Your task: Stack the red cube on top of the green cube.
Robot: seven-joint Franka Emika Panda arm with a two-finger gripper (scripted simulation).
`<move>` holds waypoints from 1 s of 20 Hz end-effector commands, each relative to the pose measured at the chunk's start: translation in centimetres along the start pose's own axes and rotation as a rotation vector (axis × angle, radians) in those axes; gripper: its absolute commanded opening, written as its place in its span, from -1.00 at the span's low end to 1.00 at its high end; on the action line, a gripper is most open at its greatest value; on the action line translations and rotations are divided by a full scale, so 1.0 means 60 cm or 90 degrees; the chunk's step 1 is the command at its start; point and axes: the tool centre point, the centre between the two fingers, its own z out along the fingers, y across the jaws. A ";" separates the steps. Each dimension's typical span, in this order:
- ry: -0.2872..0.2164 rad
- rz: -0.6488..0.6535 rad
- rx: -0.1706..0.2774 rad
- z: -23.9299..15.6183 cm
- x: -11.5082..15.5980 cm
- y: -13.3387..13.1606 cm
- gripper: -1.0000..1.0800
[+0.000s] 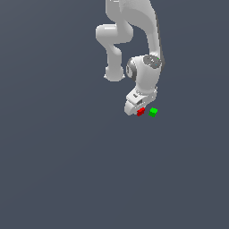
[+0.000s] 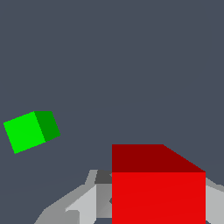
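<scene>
The red cube (image 1: 140,111) sits between the fingers of my white gripper (image 1: 138,108), low over the dark grey floor. In the wrist view the red cube (image 2: 158,192) fills the gap between the grey fingers (image 2: 87,202), which press against both of its sides. The green cube (image 1: 153,112) stands on the floor just beside the red cube, toward the exterior view's right, with a small gap between them. It also shows in the wrist view (image 2: 30,130), apart from the red cube and turned at a slight angle.
The white arm (image 1: 145,71) comes down from the top of the exterior view. The plain dark grey floor (image 1: 67,170) stretches all around.
</scene>
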 end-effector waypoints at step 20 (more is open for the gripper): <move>0.000 0.000 0.001 0.024 0.013 -0.094 -1.00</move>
